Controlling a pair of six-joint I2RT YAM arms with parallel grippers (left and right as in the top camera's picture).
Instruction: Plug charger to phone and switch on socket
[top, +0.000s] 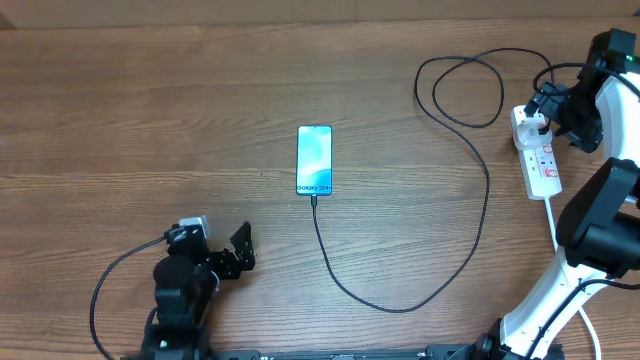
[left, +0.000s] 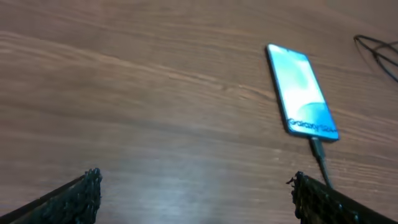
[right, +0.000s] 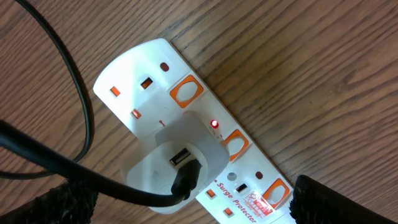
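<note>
The phone (top: 314, 160) lies flat mid-table, its blue screen lit, also seen from the left wrist (left: 301, 90). The charger (top: 480, 210) is a thin black cable whose small tip sits in the phone's near end (left: 317, 148). It loops right and back to a white adapter (right: 177, 165) seated in the socket (top: 543, 165). A small red light (right: 214, 124) glows on the socket (right: 155, 74) beside the adapter. My right gripper (right: 189, 190) hangs open just above the adapter and strip, also visible from overhead (top: 545, 115). My left gripper (top: 243, 250) is open and empty, left of the phone and nearer the front edge (left: 196, 186).
The socket's thick white cord (top: 553, 222) runs toward the front past the right arm's base (top: 600, 225). The charger's slack forms loops (top: 465, 85) at the back right. A black cable (top: 110, 275) trails from the left arm.
</note>
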